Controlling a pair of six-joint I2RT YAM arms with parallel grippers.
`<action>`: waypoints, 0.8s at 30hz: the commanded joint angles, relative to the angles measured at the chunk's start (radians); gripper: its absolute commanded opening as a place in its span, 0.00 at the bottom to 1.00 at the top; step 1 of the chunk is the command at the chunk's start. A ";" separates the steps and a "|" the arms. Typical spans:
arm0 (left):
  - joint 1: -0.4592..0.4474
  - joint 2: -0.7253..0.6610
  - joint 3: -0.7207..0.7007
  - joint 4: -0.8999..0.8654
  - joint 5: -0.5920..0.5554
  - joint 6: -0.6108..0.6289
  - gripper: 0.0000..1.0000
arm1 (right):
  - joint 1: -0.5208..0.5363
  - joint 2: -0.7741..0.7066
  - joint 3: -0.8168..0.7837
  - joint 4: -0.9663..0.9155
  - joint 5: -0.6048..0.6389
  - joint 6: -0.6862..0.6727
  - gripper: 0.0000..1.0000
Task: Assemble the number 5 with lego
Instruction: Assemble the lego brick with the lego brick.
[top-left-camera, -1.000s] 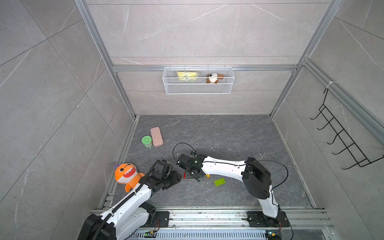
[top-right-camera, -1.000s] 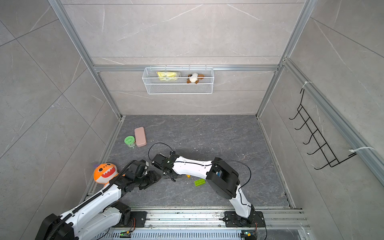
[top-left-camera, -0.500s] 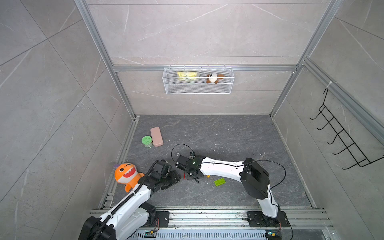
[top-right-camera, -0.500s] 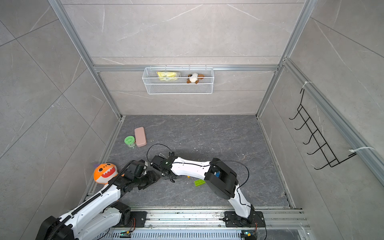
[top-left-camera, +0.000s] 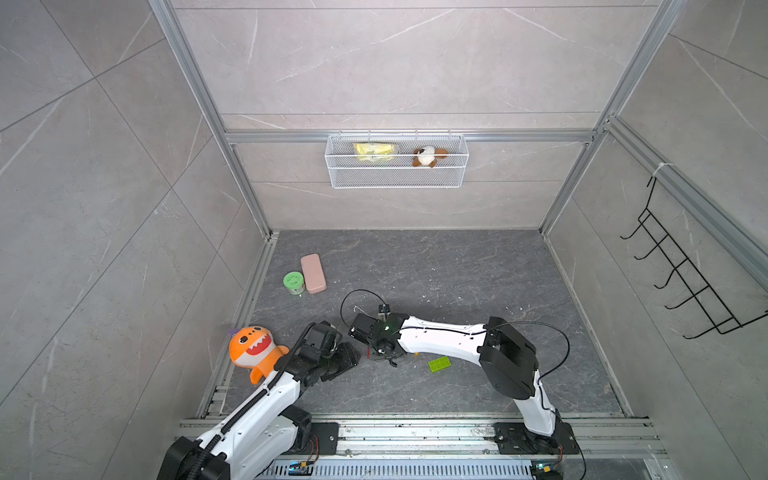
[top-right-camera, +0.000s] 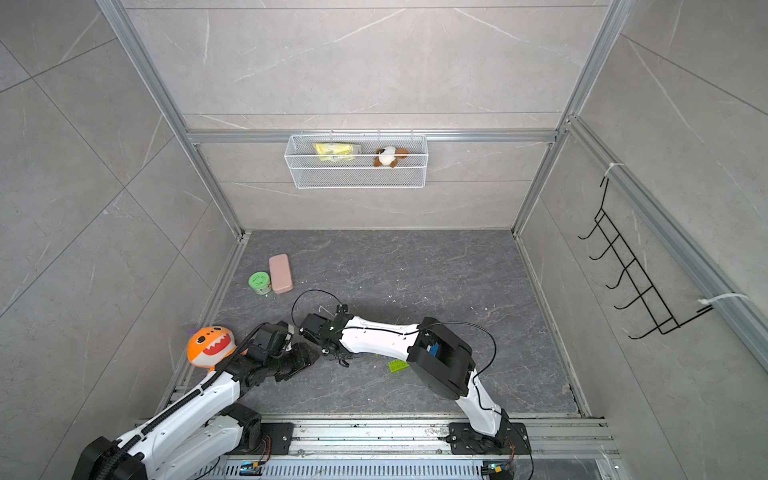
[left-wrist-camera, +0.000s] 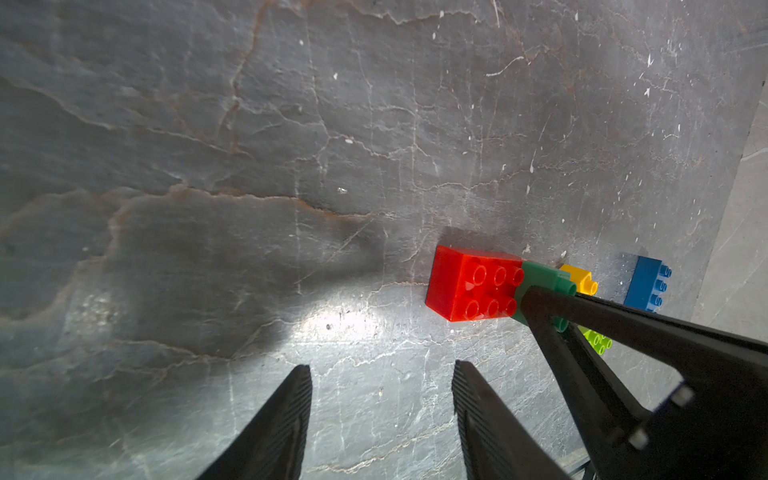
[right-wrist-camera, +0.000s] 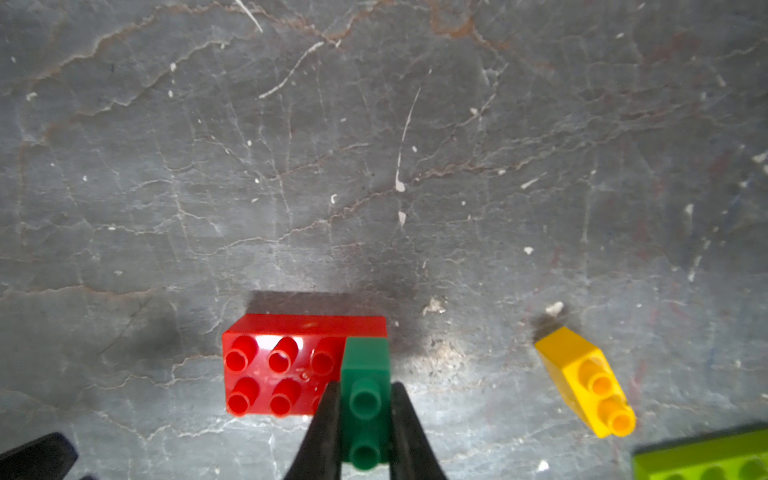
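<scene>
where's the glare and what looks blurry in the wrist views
Left wrist view: a bright glare patch on the floor just ahead of the left tool, a broad shadow beside it; red brick sharp. Right wrist view: sheen on the red brick's studs, the cropped lime-green brick soft, yellow brick slightly blurred.

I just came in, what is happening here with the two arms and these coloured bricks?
The right arm holds the dark-green brick between shut jaws, over one end of the red brick; whether it is pressed on yet is unclear. The left arm hovers beside, jaws open and empty. The yellow brick, blue brick and lime-green brick lie loose on the floor, so the 5 is barely begun.
</scene>
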 joint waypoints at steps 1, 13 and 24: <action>0.006 -0.023 -0.006 -0.029 0.020 0.008 0.59 | 0.001 0.107 -0.044 -0.046 -0.039 0.017 0.15; 0.016 -0.001 0.001 -0.012 0.022 0.013 0.59 | -0.048 0.073 0.019 -0.088 0.020 -0.003 0.16; 0.016 0.008 0.004 -0.006 0.020 0.008 0.59 | -0.088 0.095 0.100 -0.126 0.041 -0.014 0.19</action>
